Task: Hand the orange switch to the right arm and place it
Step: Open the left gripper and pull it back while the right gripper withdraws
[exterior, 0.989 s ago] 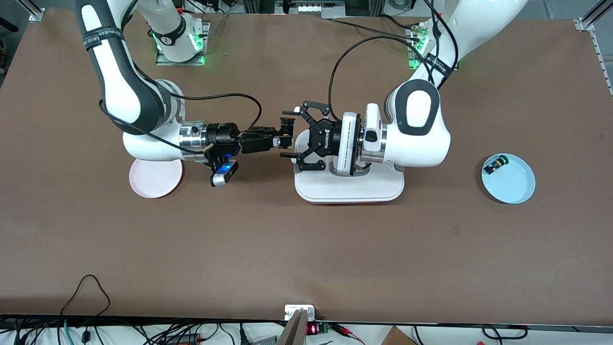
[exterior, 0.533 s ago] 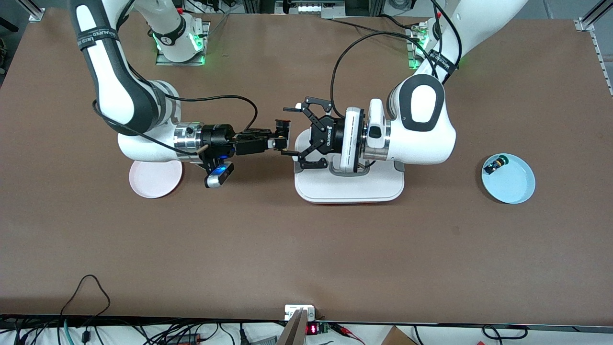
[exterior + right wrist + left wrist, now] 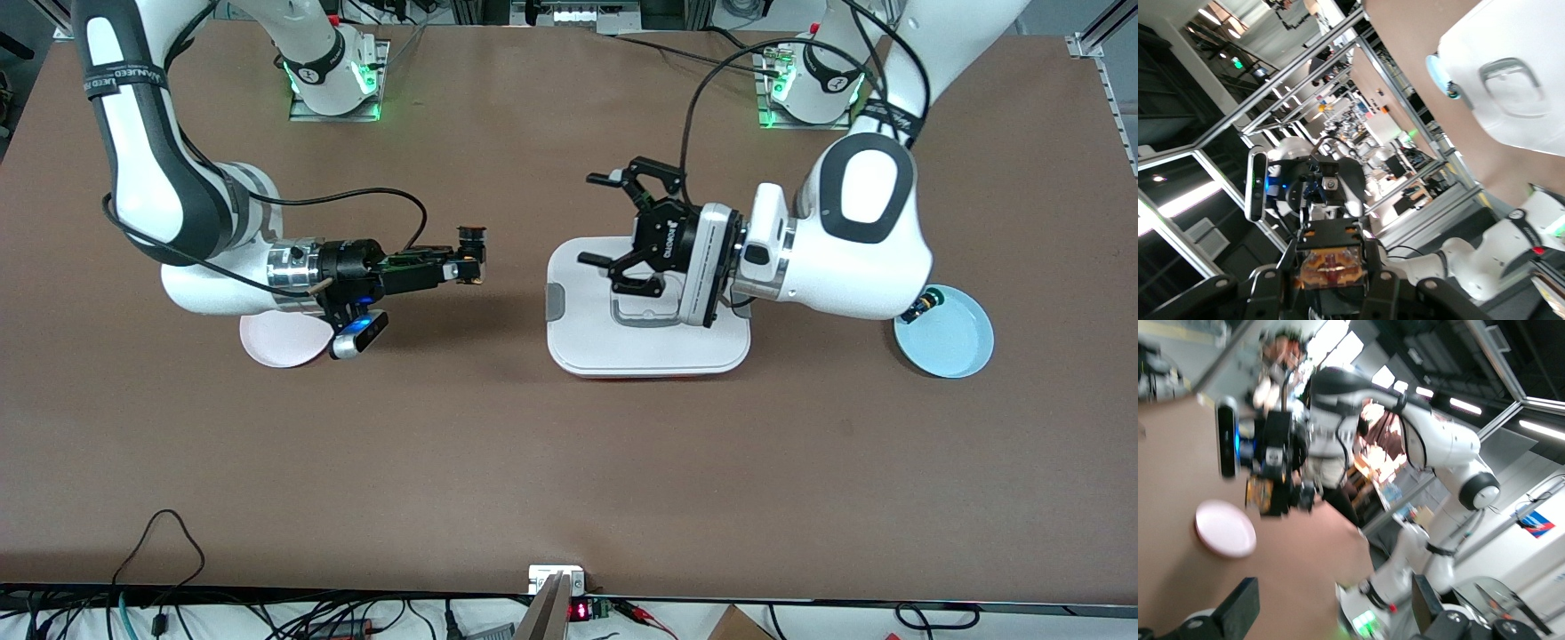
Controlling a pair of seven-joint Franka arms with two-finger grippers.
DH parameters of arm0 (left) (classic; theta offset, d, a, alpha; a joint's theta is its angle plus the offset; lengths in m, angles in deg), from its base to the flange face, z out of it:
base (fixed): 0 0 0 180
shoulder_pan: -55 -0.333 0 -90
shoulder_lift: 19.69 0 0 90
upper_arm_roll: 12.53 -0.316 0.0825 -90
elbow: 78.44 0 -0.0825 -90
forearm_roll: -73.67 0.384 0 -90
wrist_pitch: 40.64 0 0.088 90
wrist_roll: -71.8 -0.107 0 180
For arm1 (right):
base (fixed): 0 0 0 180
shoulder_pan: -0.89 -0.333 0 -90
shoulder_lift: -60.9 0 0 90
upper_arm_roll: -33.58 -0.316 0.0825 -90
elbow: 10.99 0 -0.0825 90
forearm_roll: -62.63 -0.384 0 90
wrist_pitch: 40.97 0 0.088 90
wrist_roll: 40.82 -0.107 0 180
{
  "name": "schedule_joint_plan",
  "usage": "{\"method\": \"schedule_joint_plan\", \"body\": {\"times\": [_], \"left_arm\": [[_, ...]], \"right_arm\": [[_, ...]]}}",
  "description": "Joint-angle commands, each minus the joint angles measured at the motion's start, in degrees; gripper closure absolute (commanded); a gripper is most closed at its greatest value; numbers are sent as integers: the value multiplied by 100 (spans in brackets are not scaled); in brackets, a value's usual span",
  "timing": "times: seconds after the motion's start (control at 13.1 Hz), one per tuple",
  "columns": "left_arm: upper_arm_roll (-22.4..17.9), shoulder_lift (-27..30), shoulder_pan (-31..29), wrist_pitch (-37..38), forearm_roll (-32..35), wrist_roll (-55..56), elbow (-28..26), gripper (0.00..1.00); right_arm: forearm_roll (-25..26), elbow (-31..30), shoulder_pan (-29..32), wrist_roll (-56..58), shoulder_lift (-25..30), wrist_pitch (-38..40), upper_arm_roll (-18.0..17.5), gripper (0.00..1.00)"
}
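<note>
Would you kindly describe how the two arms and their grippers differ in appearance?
The right arm is white with large black sections, a silver wrist cylinder, a blue-lit module and a slim black right gripper. The left arm is mostly white; its wider black left gripper bears white lettering.

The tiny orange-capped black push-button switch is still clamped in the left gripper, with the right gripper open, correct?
No. In the front view the orange-capped black push-button switch is clamped in the right gripper; the left gripper is open over the white tray.
</note>
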Motion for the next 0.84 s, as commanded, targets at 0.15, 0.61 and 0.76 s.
{"method": "schedule_joint_plan", "body": {"times": [0.15, 0.61, 0.76], "left_arm": [[-25, 146, -277, 1223, 2082, 2482, 277, 0], [-34, 173, -356, 2665, 4946, 4700, 874, 0], [-34, 181, -374, 2755, 5930, 4806, 884, 0]], "right_arm": [[1659, -19, 406, 700, 109, 530, -49, 72], [4744, 314, 504, 2701, 117, 769, -49, 75], [5563, 359, 495, 3415, 109, 690, -49, 76]]}}
